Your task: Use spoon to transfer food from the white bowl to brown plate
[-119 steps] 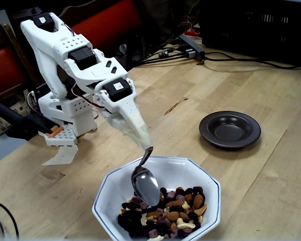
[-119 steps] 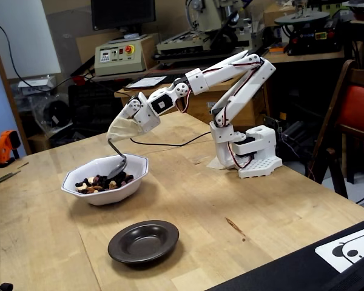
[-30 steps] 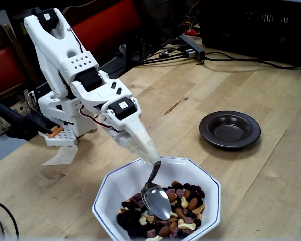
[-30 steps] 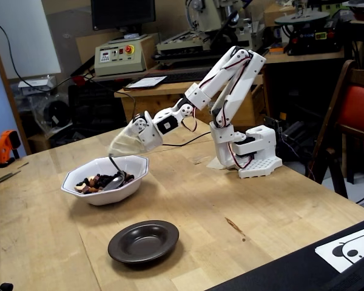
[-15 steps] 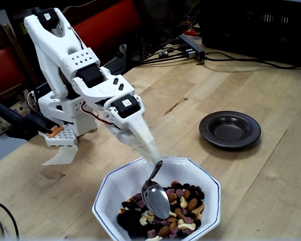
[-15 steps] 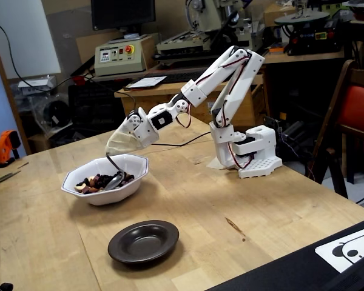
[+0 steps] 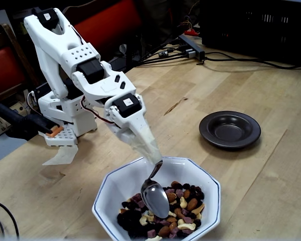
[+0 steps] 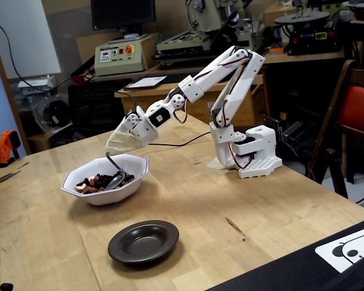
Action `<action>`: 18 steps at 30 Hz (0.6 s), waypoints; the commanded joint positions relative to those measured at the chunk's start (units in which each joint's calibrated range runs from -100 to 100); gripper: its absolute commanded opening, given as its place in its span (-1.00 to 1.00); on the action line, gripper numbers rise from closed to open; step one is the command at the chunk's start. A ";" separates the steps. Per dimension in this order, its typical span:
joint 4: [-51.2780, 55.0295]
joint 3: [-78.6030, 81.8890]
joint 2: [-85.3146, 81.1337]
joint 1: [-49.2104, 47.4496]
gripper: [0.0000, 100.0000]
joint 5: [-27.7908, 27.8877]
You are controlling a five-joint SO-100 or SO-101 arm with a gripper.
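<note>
On the wooden desk (image 7: 271, 170) I see my pincer (image 7: 151, 157) clenched on the spoon (image 7: 155, 193), whose tip rests in the food (image 7: 178, 211) inside the white bowl (image 7: 115, 188) directly beneath it. The brown plate (image 7: 230, 129) sits well apart, beyond, empty.

My base sits on a light wooden table (image 8: 279, 212). Behind it: a cluttered workbench (image 8: 170, 73), a monitor (image 8: 122, 13), a red-backed chair (image 8: 355, 115).

The arm (image 7: 85, 65) is white plastic with black motor blocks. Thin red wires run along its joints. Its base (image 8: 255, 151) is white and perforated.
</note>
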 commanded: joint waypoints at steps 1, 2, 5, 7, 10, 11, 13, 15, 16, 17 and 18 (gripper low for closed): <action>0.64 -2.48 -0.45 -0.32 -0.95 0.15; 0.64 -2.39 -0.11 -0.32 -0.95 0.15; 0.80 -2.39 0.15 -0.32 -0.95 0.15; 0.80 -2.39 0.06 -0.32 -0.95 0.15; 0.88 -2.39 -0.54 0.13 -0.95 0.15; 0.88 -2.48 -0.62 0.20 -0.95 0.15; 0.88 -2.57 -0.62 0.28 -0.95 0.15; 0.88 -2.57 -0.71 0.28 -0.95 0.15; 0.72 -2.57 -0.71 0.28 -0.95 0.15; 0.48 -2.57 -0.71 0.28 -0.95 0.15; 0.40 -2.83 -0.97 0.28 -0.95 0.15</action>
